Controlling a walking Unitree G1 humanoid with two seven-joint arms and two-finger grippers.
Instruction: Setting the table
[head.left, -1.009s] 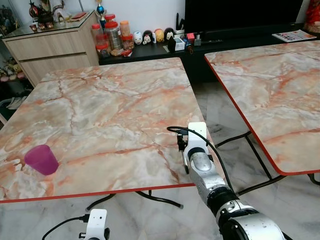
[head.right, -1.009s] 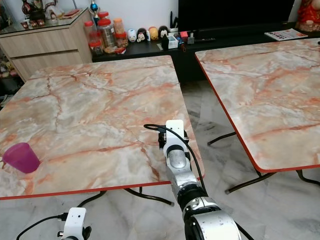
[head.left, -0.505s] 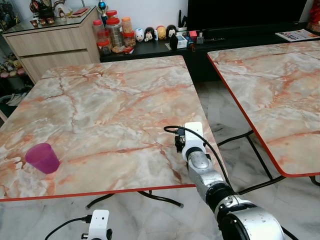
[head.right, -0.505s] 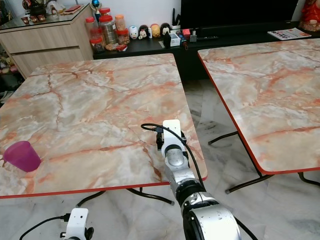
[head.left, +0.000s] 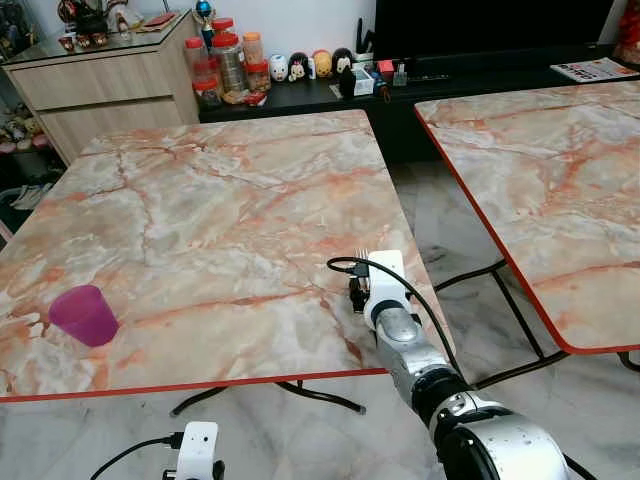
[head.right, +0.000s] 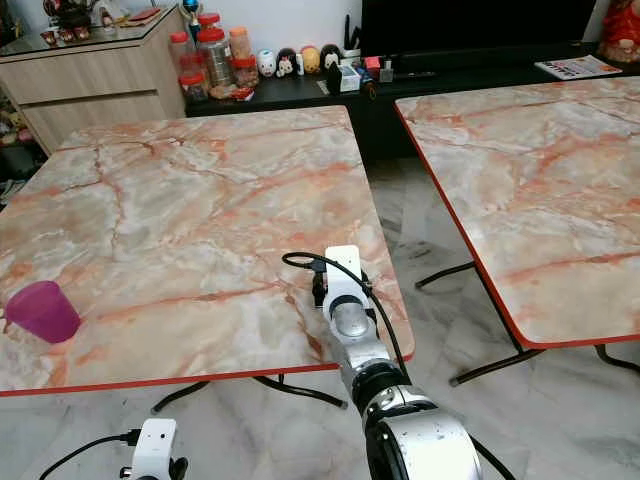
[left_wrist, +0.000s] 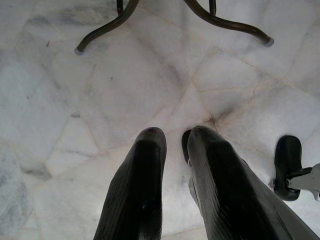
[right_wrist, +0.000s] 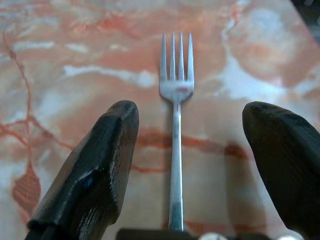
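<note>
Two marble-topped tables stand side by side on a pale stone floor (left_wrist: 100, 90). The near table (head.left: 230, 200) takes up most of what I can see, and the second table (head.left: 540, 170) sits off to its right across a gap. Beyond the near table's far edge are a wooden sideboard (head.left: 110, 85) and a low dark shelf (head.left: 300, 100) with jars (head.left: 230, 65) and small figurines (head.left: 300, 68) on it.

The right arm reaches over the near table's front right corner, and the right gripper (right_wrist: 190, 165) has its two black fingers spread wide. Between them a fork (right_wrist: 176, 125) lies flat on the marble, touched by neither finger, tines pointing away from the wrist. From the head view, the tines (head.left: 362, 254) now peek out just past the wrist's white housing, where half a second ago nothing showed there; the wrist itself has drawn back slightly toward the table's front edge.

A purple cup (head.left: 83, 316) stands upright near the same table's front left corner, well apart from the fork, where it was before.

The left gripper (left_wrist: 174, 145) hangs below the table's front edge, over the floor, its fingers nearly pressed together with a slim gap.
</note>
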